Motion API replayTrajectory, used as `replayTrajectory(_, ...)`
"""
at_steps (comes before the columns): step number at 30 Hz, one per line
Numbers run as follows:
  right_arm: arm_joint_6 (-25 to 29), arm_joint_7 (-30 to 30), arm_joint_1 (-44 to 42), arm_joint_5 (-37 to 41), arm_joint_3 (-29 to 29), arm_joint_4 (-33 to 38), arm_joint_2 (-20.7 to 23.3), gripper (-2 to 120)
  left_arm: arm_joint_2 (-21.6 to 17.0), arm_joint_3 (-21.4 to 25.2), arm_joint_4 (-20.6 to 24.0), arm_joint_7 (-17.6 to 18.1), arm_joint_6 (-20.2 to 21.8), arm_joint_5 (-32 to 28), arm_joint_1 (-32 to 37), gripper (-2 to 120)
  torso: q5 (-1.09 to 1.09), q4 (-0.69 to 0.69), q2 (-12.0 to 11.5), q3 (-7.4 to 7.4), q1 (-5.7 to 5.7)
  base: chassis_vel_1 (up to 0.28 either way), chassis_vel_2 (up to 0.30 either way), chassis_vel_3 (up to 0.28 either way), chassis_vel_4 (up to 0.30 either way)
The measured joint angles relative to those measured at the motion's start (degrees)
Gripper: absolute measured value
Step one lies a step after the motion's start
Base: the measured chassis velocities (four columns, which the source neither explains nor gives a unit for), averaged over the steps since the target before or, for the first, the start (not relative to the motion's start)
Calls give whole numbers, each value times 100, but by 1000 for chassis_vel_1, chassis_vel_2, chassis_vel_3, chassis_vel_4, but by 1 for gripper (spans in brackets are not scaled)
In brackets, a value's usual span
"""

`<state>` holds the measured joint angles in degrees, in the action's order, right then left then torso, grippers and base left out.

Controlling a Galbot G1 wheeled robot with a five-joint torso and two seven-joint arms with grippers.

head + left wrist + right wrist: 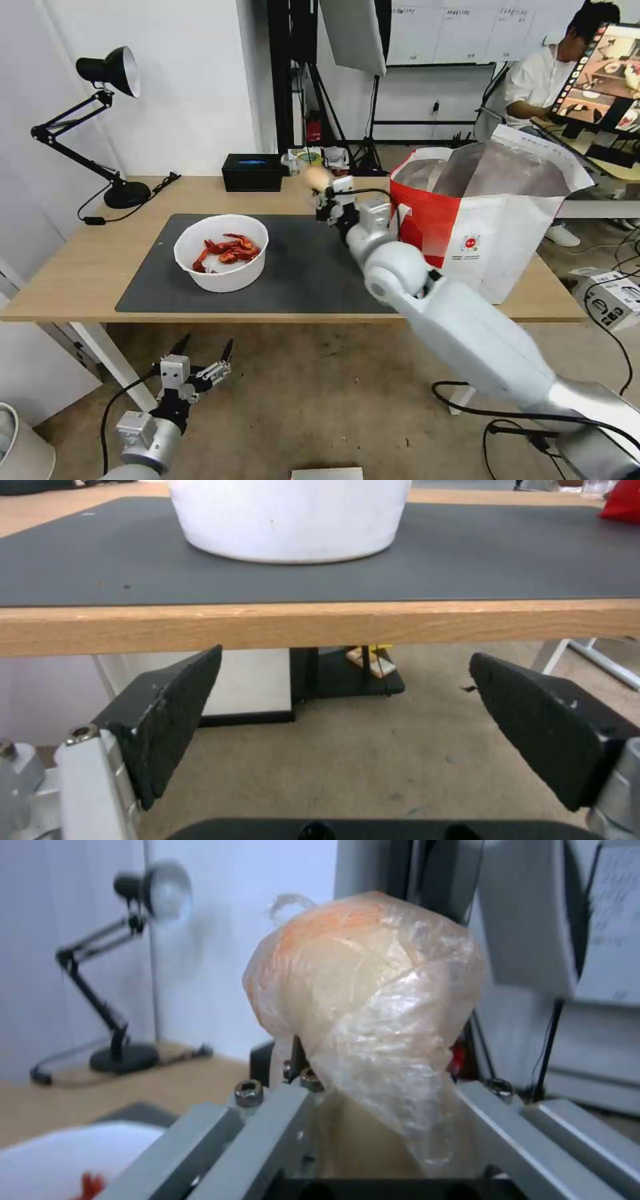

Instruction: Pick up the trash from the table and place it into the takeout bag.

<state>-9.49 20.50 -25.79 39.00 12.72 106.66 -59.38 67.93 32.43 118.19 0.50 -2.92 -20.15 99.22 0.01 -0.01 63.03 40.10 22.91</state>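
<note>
Clamped between the right gripper's [373,1120] fingers, the beige plastic-wrapped lump [367,1040] rides raised above the table [93,267] just beside the takeout bag [493,220], likely for dropping in, while the left gripper [203,357] waits spread open below the edge near the white bowl of crayfish shells [221,252].

White bowl [221,253], red shells [227,251]; dark grey mat [300,267]; beige lump [367,1005].
</note>
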Motion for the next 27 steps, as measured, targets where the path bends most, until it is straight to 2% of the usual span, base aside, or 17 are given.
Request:
replayTrajectory(6, 453, 94, -196, -95, -580, 359, 368, 7, 55, -40, 17, 2, 0, 77, 31, 100, -1, 0, 0, 0, 0, 0, 0, 0, 0)
replayTrajectory(10, 508, 269, -261, 52, -1056, 514, 653, 7, 71, -67, 58, 3, 2, 100, 35, 100, 0, 0, 0, 0, 0, 0, 0, 0, 0)
replayTrajectory(19, 172, 458, -613, 536, -1981, 541, 1334, 7, 69, -133, 146, 6, 7, 116, 17, 100, -1, 0, 0, 0, 0, 0, 0, 0, 0)
replayTrajectory(27, 0, 479, -986, 563, -2385, 545, 1585, 7, 58, -186, 190, 6, 10, 135, 14, 100, -1, 0, 0, 0, 0, 0, 0, 0, 0)
